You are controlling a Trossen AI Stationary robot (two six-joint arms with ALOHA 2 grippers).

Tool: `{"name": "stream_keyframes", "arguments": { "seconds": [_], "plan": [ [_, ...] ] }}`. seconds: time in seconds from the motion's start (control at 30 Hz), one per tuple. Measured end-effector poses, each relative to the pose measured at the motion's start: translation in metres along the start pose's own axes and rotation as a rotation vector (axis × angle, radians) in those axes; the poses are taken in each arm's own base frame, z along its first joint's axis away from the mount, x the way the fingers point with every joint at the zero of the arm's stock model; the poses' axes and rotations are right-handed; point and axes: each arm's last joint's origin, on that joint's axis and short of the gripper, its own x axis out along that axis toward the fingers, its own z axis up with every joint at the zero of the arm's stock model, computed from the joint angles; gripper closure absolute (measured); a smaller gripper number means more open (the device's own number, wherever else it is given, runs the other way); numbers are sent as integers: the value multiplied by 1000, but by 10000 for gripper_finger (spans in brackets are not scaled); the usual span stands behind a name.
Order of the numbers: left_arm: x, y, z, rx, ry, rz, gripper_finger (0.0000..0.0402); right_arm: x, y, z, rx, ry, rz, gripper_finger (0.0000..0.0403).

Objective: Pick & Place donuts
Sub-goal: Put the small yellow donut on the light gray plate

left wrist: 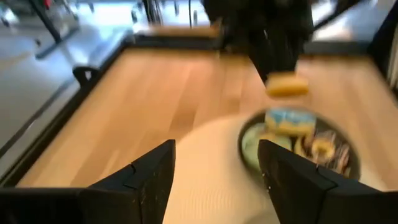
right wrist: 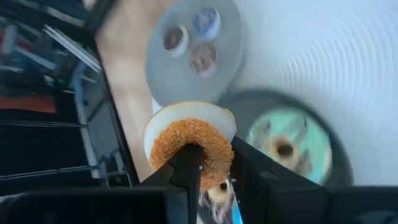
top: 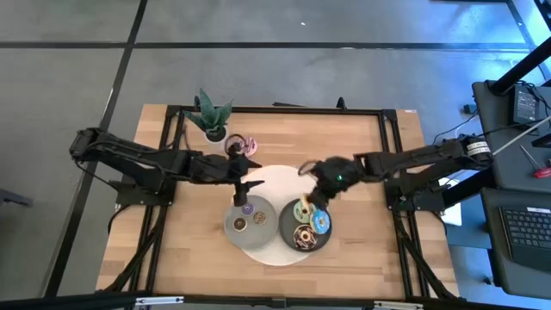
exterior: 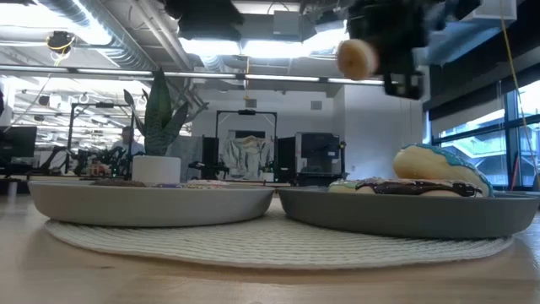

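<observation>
Right claw [right wrist: 214, 168] clamped on a small orange-crumbed donut [right wrist: 189, 140]: one finger passes through the ring's hole, the other presses the outer edge. Donut is held in the air, clear of everything, above the rim of the right grey plate [top: 284, 226]. From the low view the same donut [exterior: 357, 57] hangs high above the plates, pale underside showing.

Left claw [top: 247, 191] hovers over the white round mat [top: 269, 179], just behind the left grey plate [top: 232, 213]. Its fingers [left wrist: 149, 177] stand well apart and hold nothing.

Left plate carries three small donuts, one purple [top: 248, 208], the others brownish [top: 239, 225]. Right plate carries the larger ones: a mint-green donut [top: 300, 210], a blue donut [top: 320, 222] and a chocolate-brown donut [top: 302, 237], packed close and touching. Low view shows the blue donut [exterior: 439, 167] leaning up on the others.

Both plates sit on the mat, side by side, rims nearly touching, mid-bench [top: 181, 250].

A pink donut [top: 240, 145] lies on the bench just beside the potted plant [top: 211, 116], at the far left corner, apart from the plates.
</observation>
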Motion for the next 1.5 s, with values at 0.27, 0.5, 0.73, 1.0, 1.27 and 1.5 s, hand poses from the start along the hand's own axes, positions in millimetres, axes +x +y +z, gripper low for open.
{"name": "stream_keyframes", "arguments": {
  "seconds": [0.27, 0.5, 0.73, 1.0, 1.27, 1.5],
  "plan": [
    [15, -8, 20, 206, 129, 10, 189, 13, -11, 34, -32, -32, 184, 322],
    [36, -19, 28, 387, 152, -86, 196, 26, 5, 62, -110, 28, 265, 322],
    [41, -20, 32, 410, 149, -124, 207, 27, 19, 91, -173, 79, 143, 322],
    [39, -24, 30, 409, 161, -164, 222, 23, 26, 108, -212, 83, 103, 322],
    [39, -24, 31, 446, 148, -152, 237, 23, 26, 109, -198, 86, 114, 322],
    [39, -24, 33, 475, 133, -142, 250, 23, 26, 109, -189, 81, 120, 322]
  ]
}}
